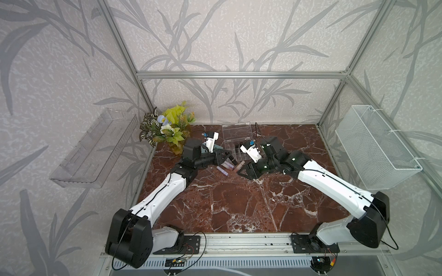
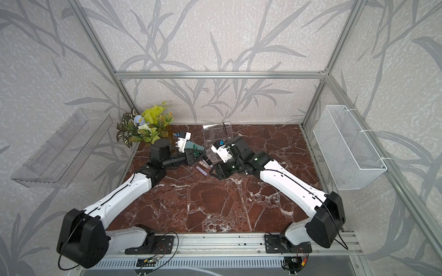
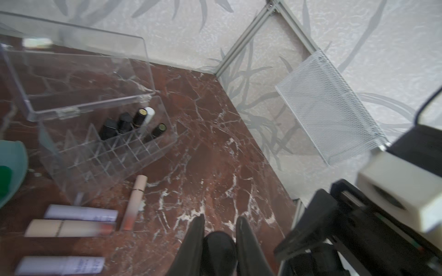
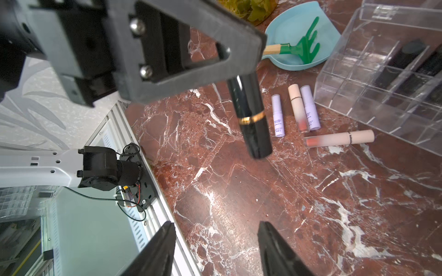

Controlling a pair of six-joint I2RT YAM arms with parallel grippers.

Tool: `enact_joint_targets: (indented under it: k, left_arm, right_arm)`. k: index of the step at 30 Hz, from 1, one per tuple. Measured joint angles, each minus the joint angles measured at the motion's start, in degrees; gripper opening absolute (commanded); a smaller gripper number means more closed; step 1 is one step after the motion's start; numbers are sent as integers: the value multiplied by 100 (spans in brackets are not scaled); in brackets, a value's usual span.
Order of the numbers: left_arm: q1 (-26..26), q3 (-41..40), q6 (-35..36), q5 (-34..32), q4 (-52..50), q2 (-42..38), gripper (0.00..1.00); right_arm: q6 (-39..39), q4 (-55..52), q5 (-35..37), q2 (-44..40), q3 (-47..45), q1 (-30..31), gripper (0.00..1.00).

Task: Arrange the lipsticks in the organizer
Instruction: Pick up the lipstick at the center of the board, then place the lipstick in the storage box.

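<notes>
Noted left end effector (image 3: 220, 239) clamped on a black gold-banded lipstick (image 4: 253, 117), tube held tilted over the counter (image 4: 239, 191). Recorded right end effector (image 4: 216, 239) parted, nothing between the jaws. Counted four loose lipsticks (image 4: 339, 139) lying on the counter beside the organizer (image 3: 171, 141): two lilac, two pale pink. Found lid (image 3: 95, 45) open. Logged five tubes (image 3: 124, 124) standing inside, four along the hinge row.

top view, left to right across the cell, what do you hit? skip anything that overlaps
In a top view: clear wall tray → plant → organizer → wire basket.
</notes>
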Motion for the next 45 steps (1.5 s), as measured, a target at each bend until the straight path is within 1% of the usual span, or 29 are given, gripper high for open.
enact_joint_targets:
  k: [4, 10, 16, 21, 25, 31, 39, 45]
  left_arm:
    - [-136, 522, 560, -1016, -304, 570, 9]
    - [-748, 1569, 1593, -2608, -562, 1471, 9]
    - [-1102, 1893, 2522, -3821, -341, 1956, 9]
    - [-1259, 1926, 3086, -4583, -166, 2385, 9]
    - [-1279, 1926, 3287, -4929, -26, 2640, 9]
    - [-1274, 1906, 3445, -5224, 407, 2855, 9]
    - [-1276, 1821, 3556, -5219, 892, 3029, 9]
    - [-1276, 1727, 3571, -5169, 1062, 3244, 9]
  right_arm:
    - [2, 2, 28, -149, -179, -116, 59]
    - [0, 4, 31, -264, -352, -254, 59]
    - [2, 11, 20, -417, -601, -424, 60]
    - [15, 26, 7, -627, -824, -623, 60]
    - [35, 57, -11, -800, -968, -767, 60]
    - [50, 61, -44, -949, -1097, -857, 60]
    - [48, 57, -96, -984, -1137, -951, 59]
    - [46, 59, -175, -1010, -1176, -1049, 59]
